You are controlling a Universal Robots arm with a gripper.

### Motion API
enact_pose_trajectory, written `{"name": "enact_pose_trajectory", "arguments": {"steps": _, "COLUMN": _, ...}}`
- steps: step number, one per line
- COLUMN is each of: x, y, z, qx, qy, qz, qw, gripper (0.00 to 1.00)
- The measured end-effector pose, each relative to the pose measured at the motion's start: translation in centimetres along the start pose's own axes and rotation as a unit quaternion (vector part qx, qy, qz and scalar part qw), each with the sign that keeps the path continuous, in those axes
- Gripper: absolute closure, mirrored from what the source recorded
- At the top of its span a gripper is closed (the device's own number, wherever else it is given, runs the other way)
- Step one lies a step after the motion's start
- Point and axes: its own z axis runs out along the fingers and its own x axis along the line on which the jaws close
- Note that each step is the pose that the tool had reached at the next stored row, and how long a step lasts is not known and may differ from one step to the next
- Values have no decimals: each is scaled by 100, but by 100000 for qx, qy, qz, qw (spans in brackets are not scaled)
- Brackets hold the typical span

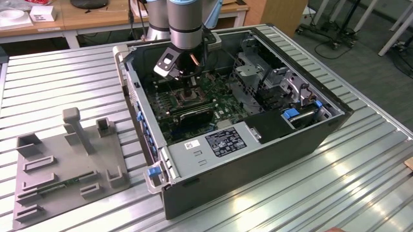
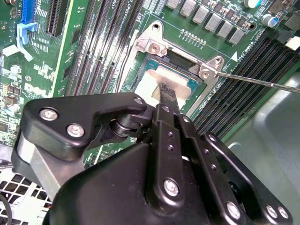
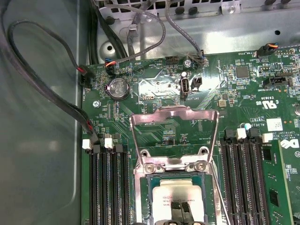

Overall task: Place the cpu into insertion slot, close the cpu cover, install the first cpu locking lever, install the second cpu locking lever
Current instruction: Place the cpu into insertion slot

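Black claw (image 3: 180,206), tips pinched narrow, on pale square cpu (image 3: 165,193); silvery cpu cover (image 3: 174,114) raised.

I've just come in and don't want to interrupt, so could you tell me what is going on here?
A robot arm is reaching down into an open computer case. Its gripper, fingers closed together, is at the top face of the cpu, which lies in the insertion slot on the green board. The cpu cover is swung open, away from the socket, so it is not yet closed.
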Motion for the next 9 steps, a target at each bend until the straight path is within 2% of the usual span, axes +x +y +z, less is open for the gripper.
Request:
{"name": "enact_pose_trajectory", "arguments": {"steps": 2, "x": 0, "y": 0, "z": 0, "qx": 18, "qy": 5, "qz": -1, "qw": 100000, "gripper": 90}}
{"name": "enact_pose_trajectory", "arguments": {"steps": 6, "x": 1, "y": 5, "z": 1, "qx": 27, "qy": 326, "qz": -1089, "qw": 99994, "gripper": 90}}
{"name": "enact_pose_trajectory", "arguments": {"steps": 9, "x": 1, "y": 6, "z": 1, "qx": 37, "qy": 357, "qz": -1540, "qw": 99987, "gripper": 90}}
